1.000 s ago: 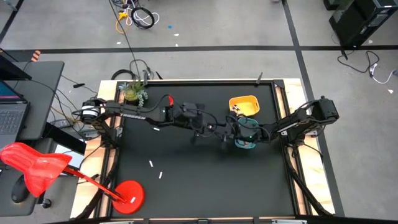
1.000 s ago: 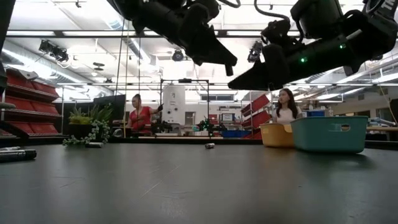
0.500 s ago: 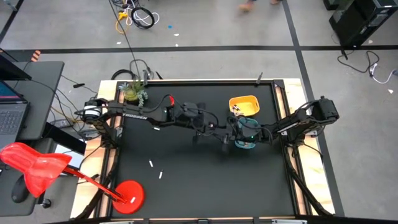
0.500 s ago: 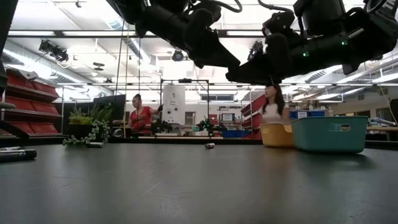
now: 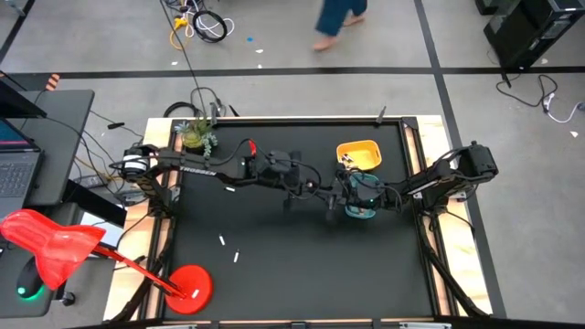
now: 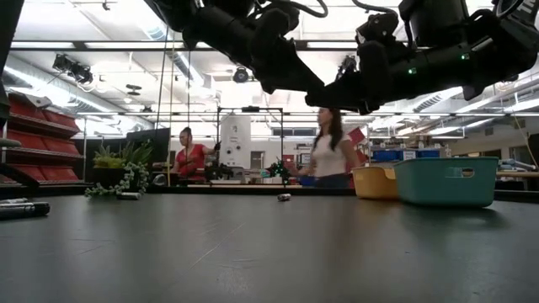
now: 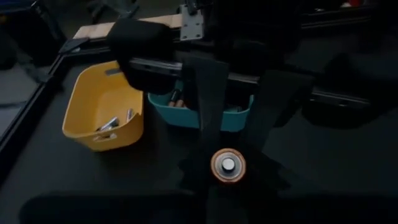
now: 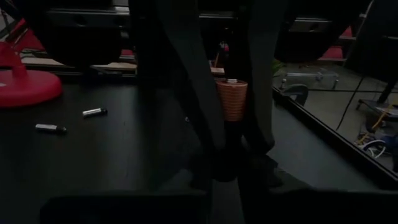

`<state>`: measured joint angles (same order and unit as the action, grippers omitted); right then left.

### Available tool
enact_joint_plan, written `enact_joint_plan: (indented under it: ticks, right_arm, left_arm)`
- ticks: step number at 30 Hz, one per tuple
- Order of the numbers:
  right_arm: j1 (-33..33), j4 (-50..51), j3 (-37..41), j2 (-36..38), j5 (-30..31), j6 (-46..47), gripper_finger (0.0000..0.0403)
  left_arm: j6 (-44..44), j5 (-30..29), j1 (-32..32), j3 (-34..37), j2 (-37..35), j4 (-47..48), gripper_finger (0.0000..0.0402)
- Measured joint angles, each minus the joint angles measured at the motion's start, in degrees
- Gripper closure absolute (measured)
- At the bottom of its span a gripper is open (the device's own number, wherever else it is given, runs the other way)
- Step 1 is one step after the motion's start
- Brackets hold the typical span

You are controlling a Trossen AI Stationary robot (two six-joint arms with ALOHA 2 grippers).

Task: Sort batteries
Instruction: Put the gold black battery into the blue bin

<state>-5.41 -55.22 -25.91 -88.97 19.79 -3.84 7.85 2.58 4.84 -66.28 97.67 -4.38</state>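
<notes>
From the high view we look straight down on the whole black table (image 5: 274, 274), both arms reaching toward its middle. Our low view sits at tabletop height, facing level across into the room. Each of the 2 wrist cameras looks forward, close past its own fingers. All 4 share the table; 3 show the yellow tray (image 5: 359, 153) and teal tray (image 6: 445, 181).

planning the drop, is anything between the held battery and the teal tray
Yes, the right gripper. The dark copper-ended battery sits gripped between both hands above the black table; the teal plastic tray lies just beyond, beside the yellow plastic tray.
</notes>
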Motion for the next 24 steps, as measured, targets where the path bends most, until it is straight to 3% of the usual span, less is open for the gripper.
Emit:
enact_joint_plan:
  ticks: [4, 14, 21, 24]
  right_arm:
    - [0.6, 0.5, 0.0, 0.0, -0.1, 0.6, 0.0356]
    - [1.7, 3.6, -0.1, 0.0, 0.3, 2.4, 0.0356]
    - [1.7, 13.8, -0.1, 1.1, 10.2, 3.1, 0.0356]
    - [1.0, 20.6, -0.1, 4.7, 13.1, 6.1, 0.0356]
  left_arm:
    - [-2.3, -4.2, 0.0, -2.5, 0.1, 5.2, 0.0288]
    - [-1.9, -12.3, 0.5, -21.0, 0.2, 37.7, 0.0173]
    - [-7.1, -16.4, -0.1, -23.6, 0.1, 50.6, 0.0178]
    - [-6.0, -18.5, -1.7, -20.6, -0.1, 50.0, 0.0192]
